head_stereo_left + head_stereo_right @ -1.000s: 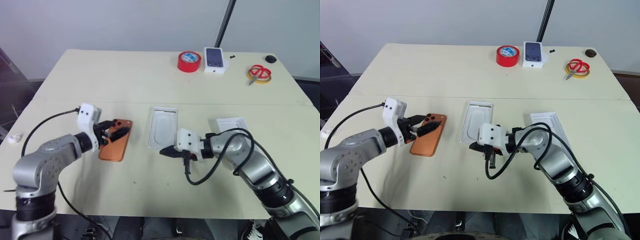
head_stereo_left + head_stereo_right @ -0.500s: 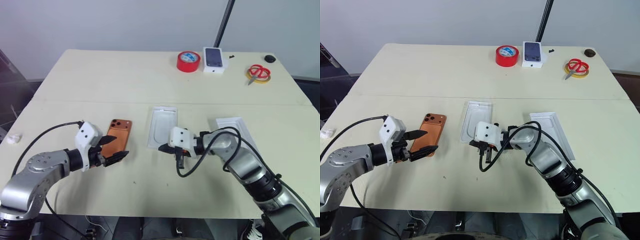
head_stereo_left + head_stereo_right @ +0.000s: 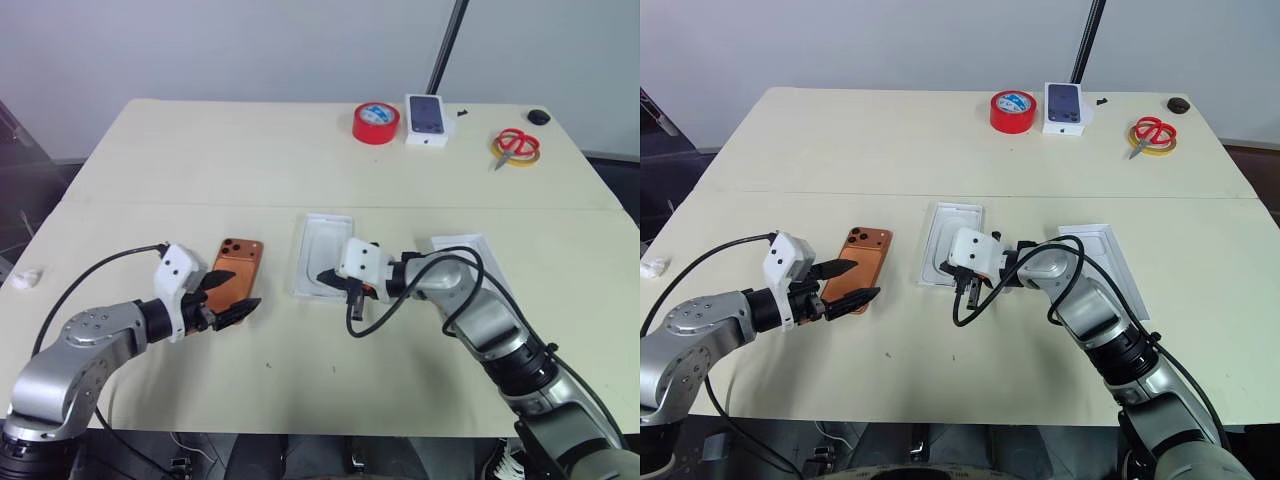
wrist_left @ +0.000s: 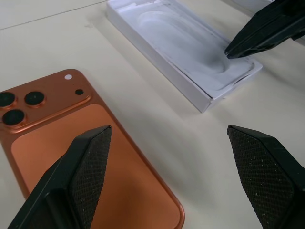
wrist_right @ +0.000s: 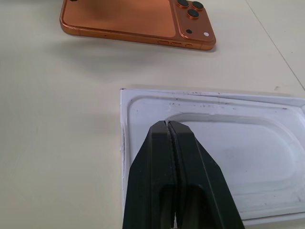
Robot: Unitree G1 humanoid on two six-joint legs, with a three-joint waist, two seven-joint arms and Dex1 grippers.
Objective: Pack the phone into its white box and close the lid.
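The copper-orange phone [image 3: 238, 265] lies flat on the table, back up, its camera block at the far end. My left gripper [image 3: 243, 290] hovers open just near-left of it. In the left wrist view its fingers [image 4: 86, 162] straddle the phone's [image 4: 71, 138] near corner without touching it. A white insert [image 3: 325, 250] with an oval recess lies to the right of the phone. My right gripper [image 3: 320, 277] is shut and empty, its tip [image 5: 167, 125] over the insert's [image 5: 228, 138] near end. The white box holds this insert.
A deeper all-white tray [image 3: 462, 246] lies right of the insert, partly behind my right arm. At the far edge stand a red tape roll [image 3: 377, 122], a small white carton [image 3: 428, 118] with a phone picture, and red scissors [image 3: 518, 146]. A seam crosses the table.
My left gripper drew back off the phone towards the near edge. My right gripper moved forward to the insert's near end, staying shut.
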